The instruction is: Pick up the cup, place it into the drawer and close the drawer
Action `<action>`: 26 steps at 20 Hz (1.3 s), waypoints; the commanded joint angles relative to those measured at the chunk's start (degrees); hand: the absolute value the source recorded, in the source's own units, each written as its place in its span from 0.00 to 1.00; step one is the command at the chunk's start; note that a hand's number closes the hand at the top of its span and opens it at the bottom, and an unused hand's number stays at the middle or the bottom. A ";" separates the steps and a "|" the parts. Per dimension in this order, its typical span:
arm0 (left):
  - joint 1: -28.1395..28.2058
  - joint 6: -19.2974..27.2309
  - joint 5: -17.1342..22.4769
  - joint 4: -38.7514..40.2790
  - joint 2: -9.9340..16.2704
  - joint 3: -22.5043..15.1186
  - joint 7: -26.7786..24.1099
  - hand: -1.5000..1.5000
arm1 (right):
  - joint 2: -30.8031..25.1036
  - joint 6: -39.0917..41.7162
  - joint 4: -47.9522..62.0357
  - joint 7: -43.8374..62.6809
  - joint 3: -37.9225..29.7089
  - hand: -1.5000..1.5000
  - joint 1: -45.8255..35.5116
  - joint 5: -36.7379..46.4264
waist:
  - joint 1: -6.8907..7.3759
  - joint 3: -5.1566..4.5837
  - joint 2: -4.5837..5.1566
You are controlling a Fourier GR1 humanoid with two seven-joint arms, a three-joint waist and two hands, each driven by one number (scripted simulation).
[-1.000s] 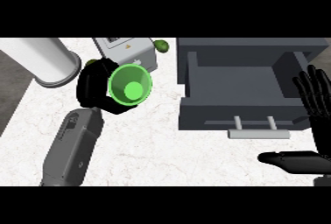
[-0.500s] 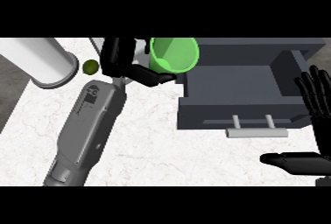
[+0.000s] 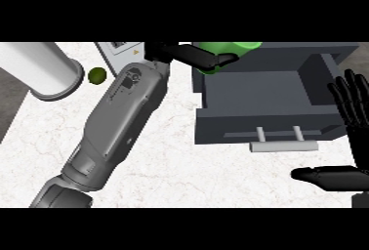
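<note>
My left hand (image 3: 189, 54) is shut on the green cup (image 3: 229, 50) and holds it at the top of the head view, over the far left corner of the open grey drawer (image 3: 209, 122). Dark fingers wrap across the cup's front and hide part of it. The left forearm (image 3: 119, 122) stretches diagonally from the lower left up to the cup. The drawer's inside (image 3: 259, 93) is bare and its pale handle (image 3: 282, 145) faces me. My right hand (image 3: 353, 132) rests open at the right edge, fingers up, beside the drawer's right wall.
A white cylinder (image 3: 43, 68) lies at the top left on the marble counter (image 3: 180, 171). A small olive-green round object (image 3: 97, 74) sits next to it. A pale box (image 3: 119, 51) with markings shows behind the left arm.
My left hand has carried the cup to the right and farther away, from the counter left of the drawer to above the drawer's far left corner. The right hand has stayed still.
</note>
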 commanded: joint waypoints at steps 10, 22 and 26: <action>-9.08 5.88 12.88 17.03 -0.03 -10.35 -3.15 1.00 | -0.83 1.92 2.84 -2.94 -0.74 0.00 -0.14 -0.36 | -1.32 0.03 0.33; -9.42 10.42 17.02 21.13 -0.03 -27.02 1.94 0.00 | -0.06 -0.17 0.10 2.52 0.69 0.00 -3.47 0.04 | -2.31 0.02 0.48; -8.34 11.50 17.76 22.86 -0.03 -30.85 1.39 0.00 | -0.32 1.64 2.44 -1.17 0.39 0.00 -2.93 -0.62 | -3.58 0.07 0.98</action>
